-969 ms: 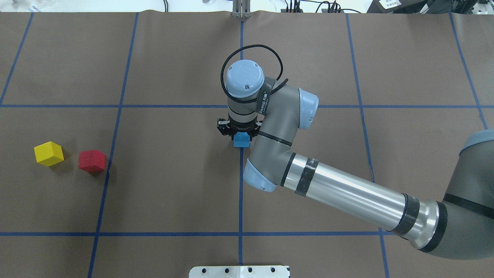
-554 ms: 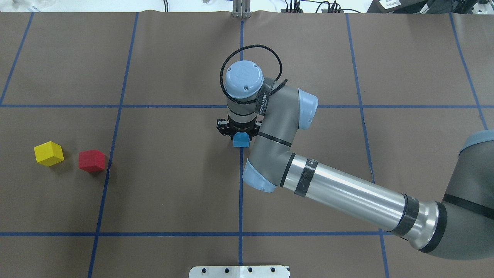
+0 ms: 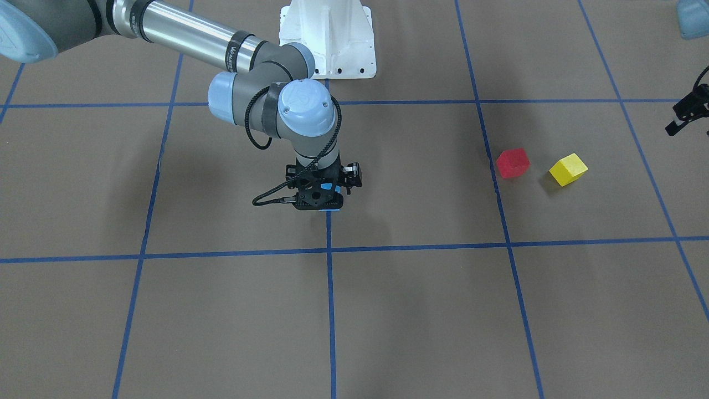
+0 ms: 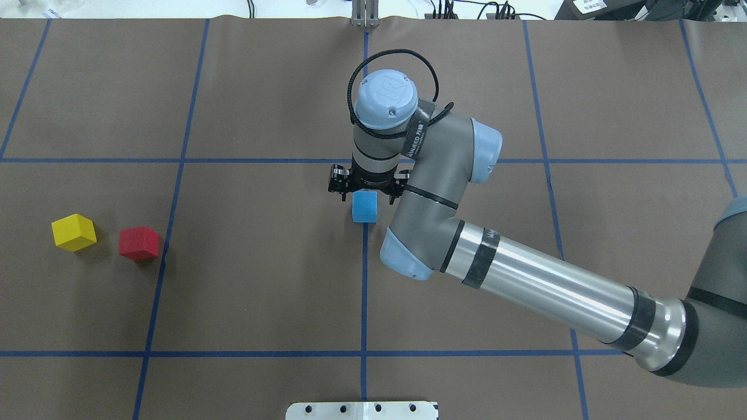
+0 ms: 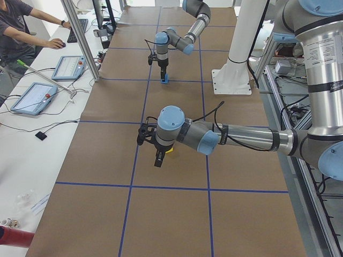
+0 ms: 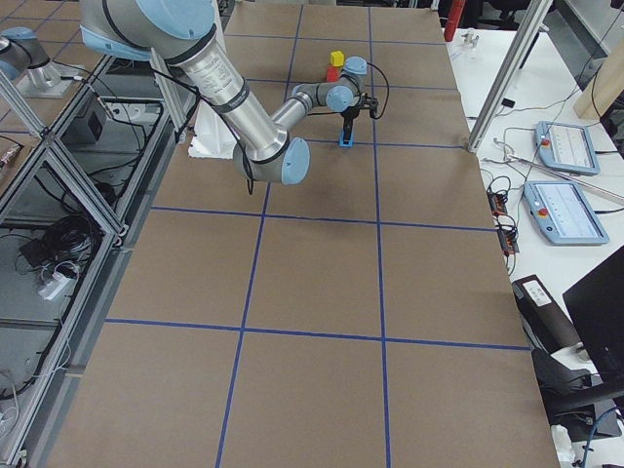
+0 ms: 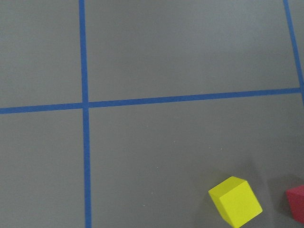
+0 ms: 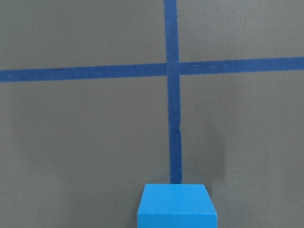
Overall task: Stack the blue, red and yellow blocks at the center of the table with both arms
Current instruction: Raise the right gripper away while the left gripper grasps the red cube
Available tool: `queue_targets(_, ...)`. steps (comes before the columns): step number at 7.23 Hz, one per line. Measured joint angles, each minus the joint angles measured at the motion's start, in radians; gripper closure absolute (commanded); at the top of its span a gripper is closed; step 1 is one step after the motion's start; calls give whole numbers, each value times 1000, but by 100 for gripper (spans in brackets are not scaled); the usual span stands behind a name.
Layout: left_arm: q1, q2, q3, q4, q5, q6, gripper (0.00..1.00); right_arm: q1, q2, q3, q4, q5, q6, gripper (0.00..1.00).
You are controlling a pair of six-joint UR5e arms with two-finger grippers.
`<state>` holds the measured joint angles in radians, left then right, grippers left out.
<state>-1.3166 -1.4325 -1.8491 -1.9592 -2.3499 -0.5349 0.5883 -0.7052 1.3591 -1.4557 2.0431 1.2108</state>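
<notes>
1. Yellow block point(image 4: 74, 232) and red block point(image 4: 139, 243) are sitting side by side at far left, unmoved. The left gripper point(image 5: 158, 159) is spread.
2. Blue block point(image 4: 365, 207) is resting on the centre line, just below the right gripper point(image 4: 365, 189).
3. Its fingers are standing spread, clear of the block; a second ago they were sitting lower, flanking it.

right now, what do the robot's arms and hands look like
The right arm and left arm are grey with pale blue joint caps, silver forearms ringed by black bands, and a black cable looped at the wrist. The right hand and left hand are black, two-fingered.
</notes>
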Motion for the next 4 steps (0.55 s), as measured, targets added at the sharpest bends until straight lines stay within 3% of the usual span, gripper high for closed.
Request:
queue_targets(2, 227, -56, -6, -121, 152, -329, 1, 41, -160, 175, -1, 34, -13, 0)
queue_targets(4, 442, -139, -14, -117, 307, -556, 1, 65, -260, 258, 5, 44, -51, 0)
